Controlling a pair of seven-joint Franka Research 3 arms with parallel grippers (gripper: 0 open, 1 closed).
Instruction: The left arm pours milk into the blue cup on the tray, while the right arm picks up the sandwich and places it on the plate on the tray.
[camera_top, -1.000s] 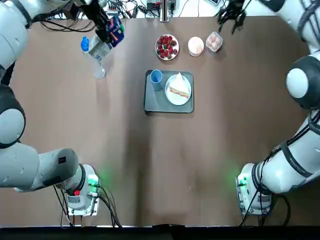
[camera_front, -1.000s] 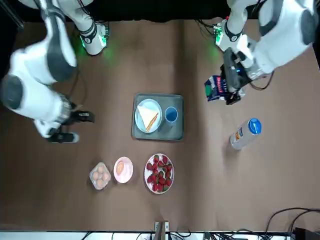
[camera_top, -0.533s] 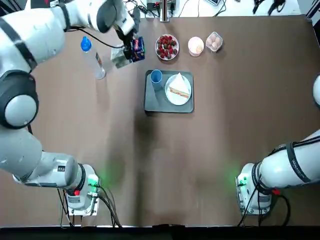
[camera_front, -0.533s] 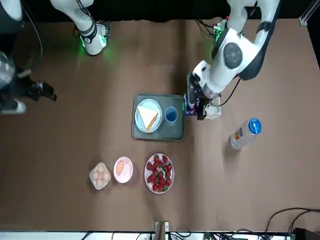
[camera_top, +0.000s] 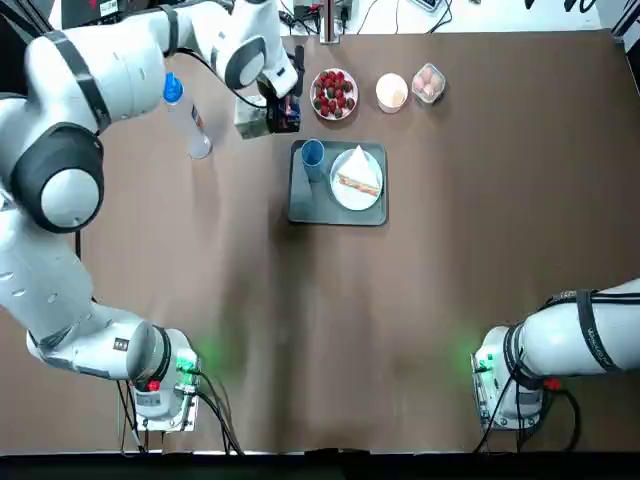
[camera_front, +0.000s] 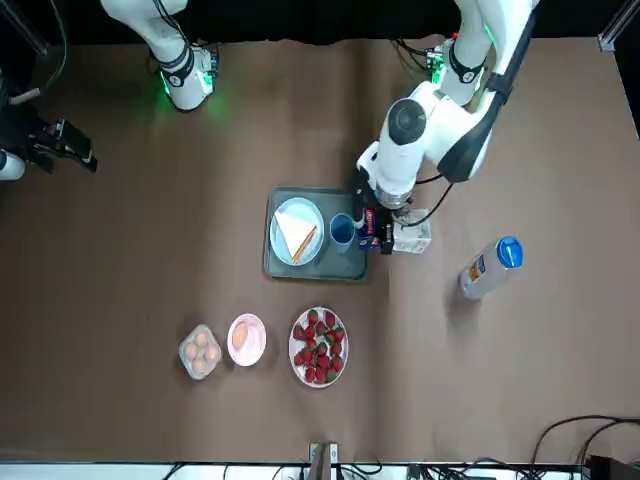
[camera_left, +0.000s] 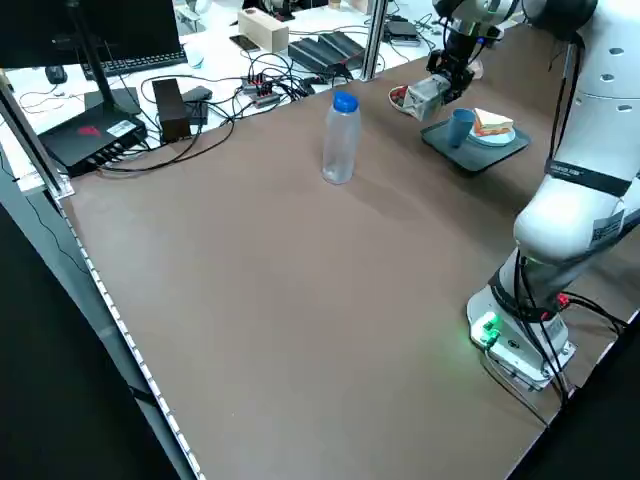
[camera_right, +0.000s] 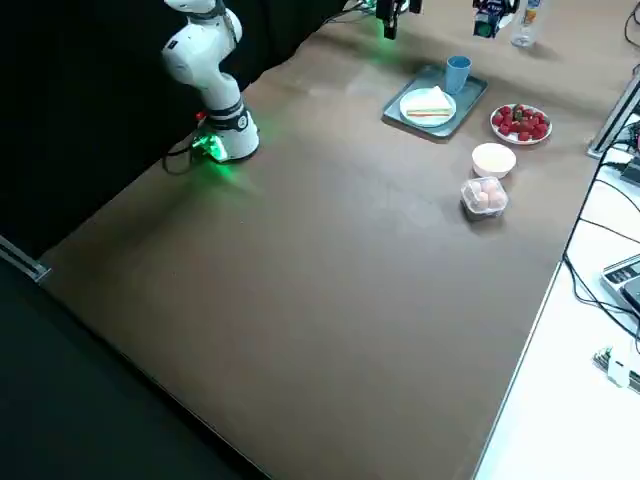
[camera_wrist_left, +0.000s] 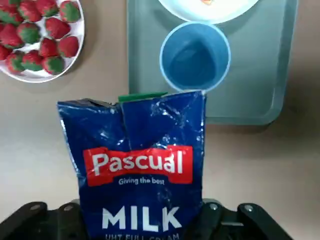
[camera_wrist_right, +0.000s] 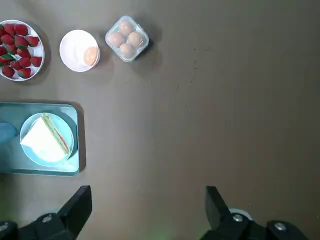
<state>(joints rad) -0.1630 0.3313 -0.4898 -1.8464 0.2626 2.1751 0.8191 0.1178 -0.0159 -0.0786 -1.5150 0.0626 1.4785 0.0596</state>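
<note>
Right gripper (camera_wrist_right: 149, 192) spread, holding nothing, over table (camera_top: 400, 330) well right of tray (camera_top: 345, 216); sandwich (camera_top: 358, 178) on plate (camera_top: 345, 200) on tray, blue cup (camera_top: 312, 155) upright to the plate's left. Left gripper (camera_wrist_left: 141, 220) pinching milk carton (camera_wrist_left: 140, 140) just off tray's far left corner, by cup. Farther out: bottle (camera_top: 190, 120) left, then strawberry dish (camera_top: 334, 95), white bowl (camera_top: 392, 92), egg box (camera_top: 429, 83).
</note>
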